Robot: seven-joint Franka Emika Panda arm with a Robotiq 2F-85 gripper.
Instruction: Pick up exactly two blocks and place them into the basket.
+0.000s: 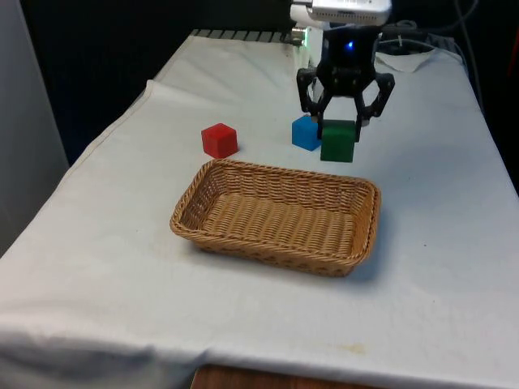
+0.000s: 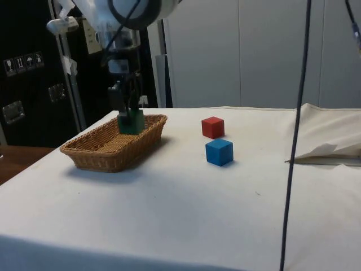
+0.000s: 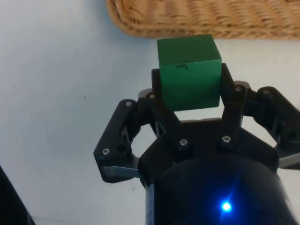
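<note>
Nearest lies the shallow rectangular woven wicker basket (image 1: pixel 276 215), with no block in it yet, so neither of the two placements is done. Just beyond its far rim, the black two-finger gripper (image 1: pixel 339 130) is clamped on a green cube (image 1: pixel 337 141), lifted off the cloth. Behind sit a blue cube (image 1: pixel 305 133) and red cube (image 1: pixel 219 139), one probably next.

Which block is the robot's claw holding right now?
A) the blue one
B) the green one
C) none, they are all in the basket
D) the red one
B: the green block sits clamped between the fingers of the gripper, lifted off the cloth, while the red block and the blue block rest on the table and the basket holds no blocks.
</note>
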